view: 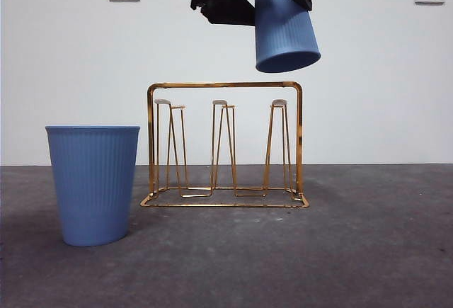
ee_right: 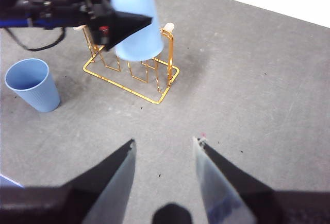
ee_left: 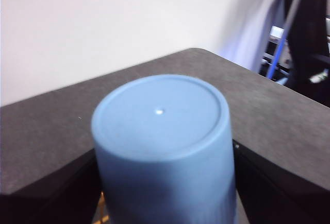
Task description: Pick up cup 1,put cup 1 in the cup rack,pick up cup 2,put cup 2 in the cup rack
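Even, soft white light fills all three views, and in the front view the upright ribbed blue plastic cup (view: 93, 183) throws a faint, diffuse shadow onto the dark grey speckled tabletop (view: 354, 251) around its base, while the shiny gold wire rack (view: 225, 145) beside that cup shows sharp and catches small warm glints. In the left wrist view the inverted blue cup (ee_left: 165, 147) fills the foreground out of focus, with one tiny white glare spot on its flat bottom. In the right wrist view the translucent jaw pads are blurred, and the rack casts only a pale shadow.
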